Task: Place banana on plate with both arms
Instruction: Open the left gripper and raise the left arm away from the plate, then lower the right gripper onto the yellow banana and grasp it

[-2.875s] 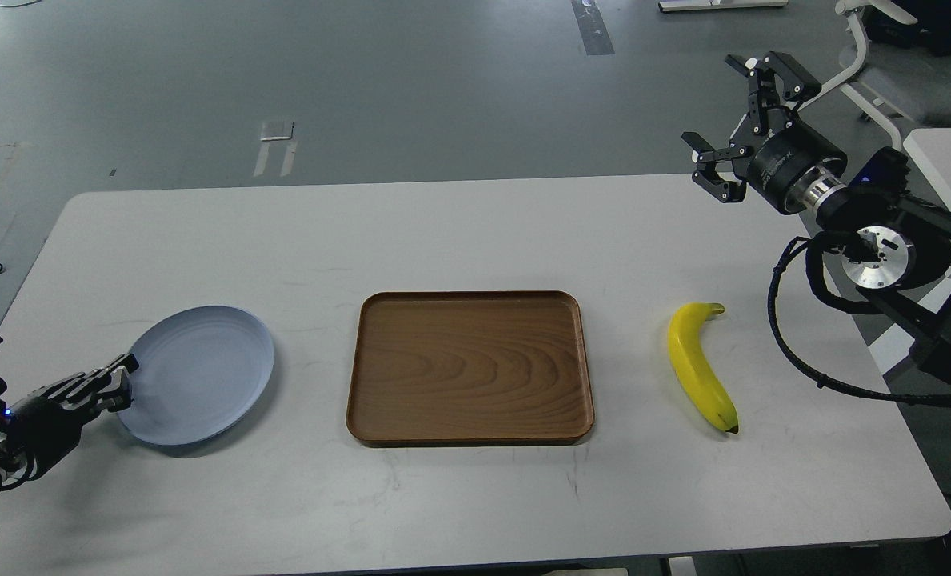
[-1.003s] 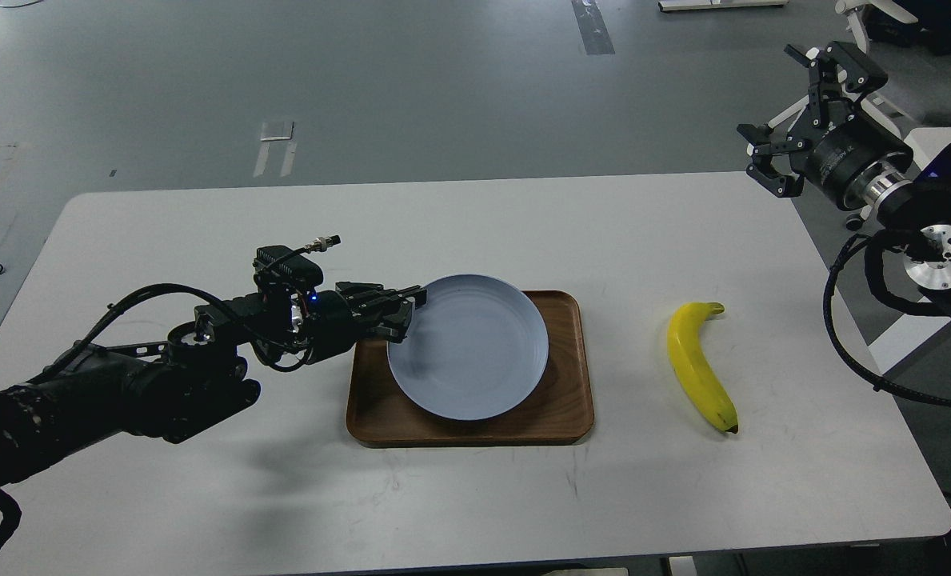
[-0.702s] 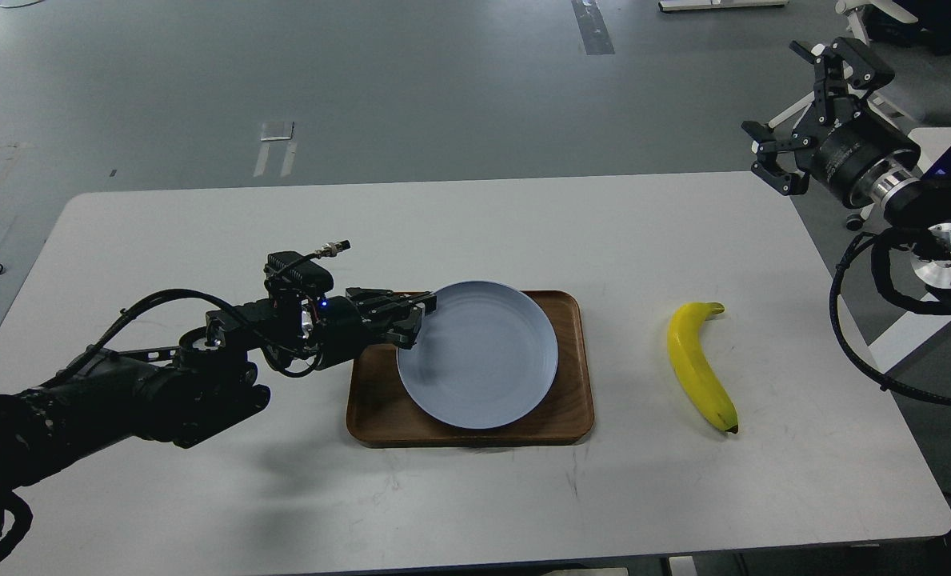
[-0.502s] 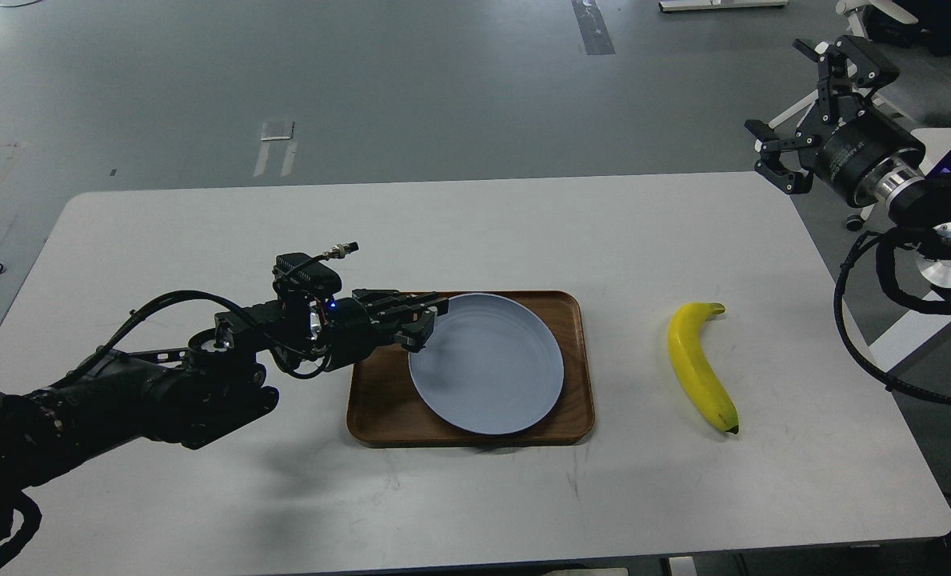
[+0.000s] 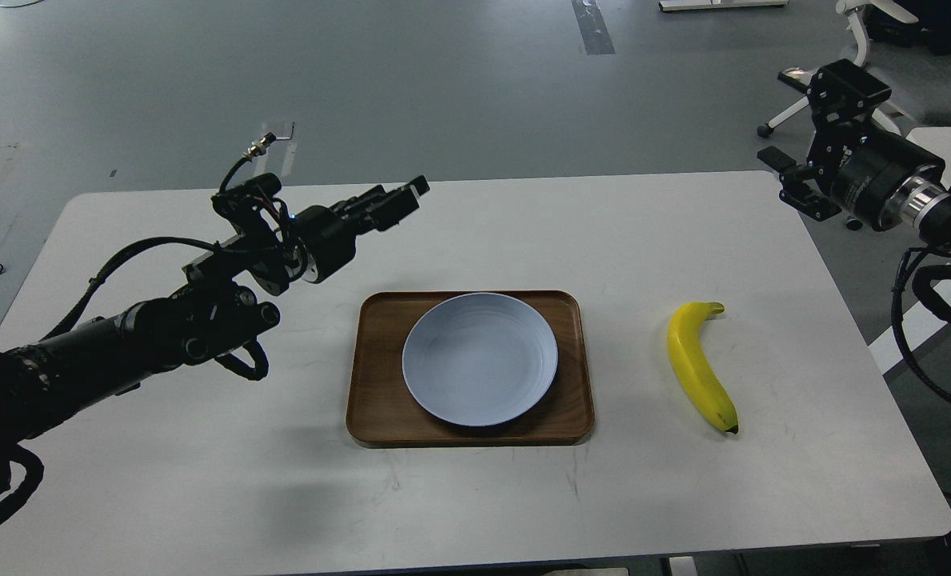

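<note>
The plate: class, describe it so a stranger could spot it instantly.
On the white table, find the brown wooden tray at the centre. The plate lies inside it: round, shallow and pale blue-grey, unlike the rectangular tray beneath and the yellow banana to its right.

right arm (image 5: 935, 240) cut off at right edge, left hand (image 5: 399, 200) fingers indistinct

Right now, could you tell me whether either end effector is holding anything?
Nothing is held: the plate lies free on the wooden tray, the banana on the table.

no readable text, labels or numbers
</note>
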Tool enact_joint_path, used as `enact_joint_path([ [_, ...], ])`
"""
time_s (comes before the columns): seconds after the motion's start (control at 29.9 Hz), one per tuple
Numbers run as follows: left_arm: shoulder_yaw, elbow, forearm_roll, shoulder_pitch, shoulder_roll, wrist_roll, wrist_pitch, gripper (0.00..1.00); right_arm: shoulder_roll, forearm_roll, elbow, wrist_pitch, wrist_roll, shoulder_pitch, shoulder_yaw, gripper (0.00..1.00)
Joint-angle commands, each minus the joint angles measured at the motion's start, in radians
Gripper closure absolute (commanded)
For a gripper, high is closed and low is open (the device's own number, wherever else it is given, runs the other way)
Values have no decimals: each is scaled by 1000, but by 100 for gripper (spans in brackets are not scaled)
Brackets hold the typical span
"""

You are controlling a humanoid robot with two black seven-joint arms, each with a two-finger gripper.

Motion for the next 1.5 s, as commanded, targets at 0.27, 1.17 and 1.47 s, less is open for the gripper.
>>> enact_joint_path([
  [0.27, -277, -1, -472, -19, 104, 166, -229, 2, -22, -780, 47, -48, -1, 7, -301, 7],
  [1.17, -299, -14, -463, 38, 146, 164, -231, 2, 214, -787, -125, -120, -5, 45, -487, 75],
  [1.47, -292, -11, -458, 42, 140, 164, -229, 2, 264, -787, -142, -226, 68, 169, -567, 99],
])
